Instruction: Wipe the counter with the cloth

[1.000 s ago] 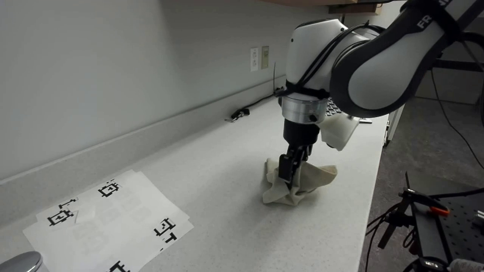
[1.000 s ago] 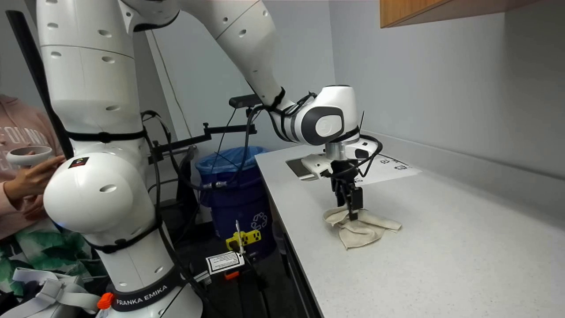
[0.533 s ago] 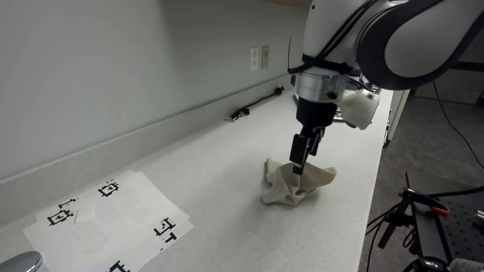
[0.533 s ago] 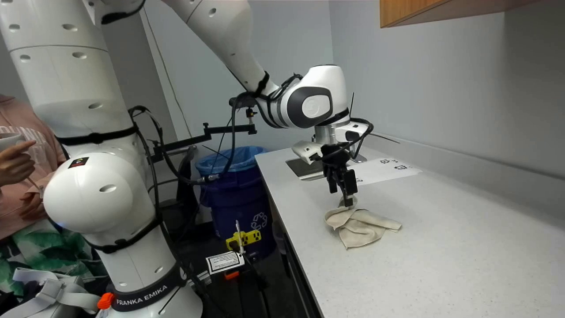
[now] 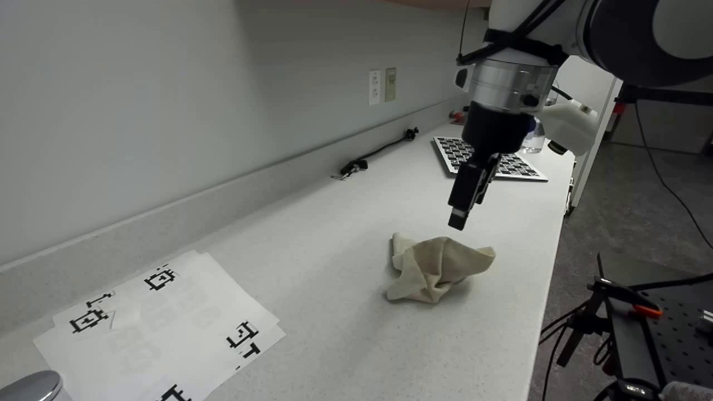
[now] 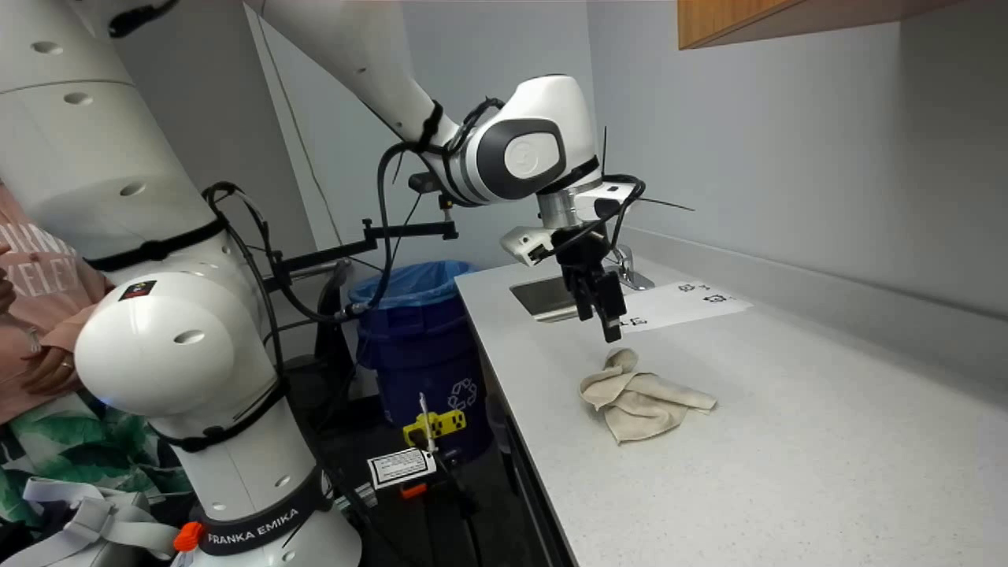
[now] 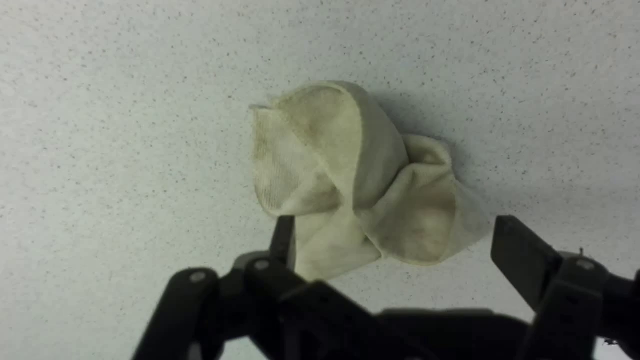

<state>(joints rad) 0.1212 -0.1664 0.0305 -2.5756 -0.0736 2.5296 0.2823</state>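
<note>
The beige cloth (image 5: 434, 270) lies crumpled on the speckled white counter (image 5: 334, 267). It also shows in an exterior view (image 6: 650, 405) and in the wrist view (image 7: 345, 175), with folds standing up and some brownish stains. My black gripper (image 5: 469, 210) is above the counter, raised clear of the cloth and not touching it. In an exterior view the gripper (image 6: 598, 324) hangs tilted just behind and above the cloth. In the wrist view the gripper's fingers (image 7: 395, 227) stand wide apart with nothing held between them; the cloth lies below and beyond them.
Paper sheets with black markers (image 5: 167, 328) lie on the counter. A black-and-white patterned board (image 5: 501, 164) and a black cable (image 5: 384, 148) lie farther along. A sink (image 6: 543, 299) with a faucet (image 6: 628, 272) is at one end. A wooden cabinet (image 6: 756, 22) hangs above.
My gripper has risen out of the cloth and drawn back from it, toward the patterned board side. The cloth has stayed in place on the counter.
</note>
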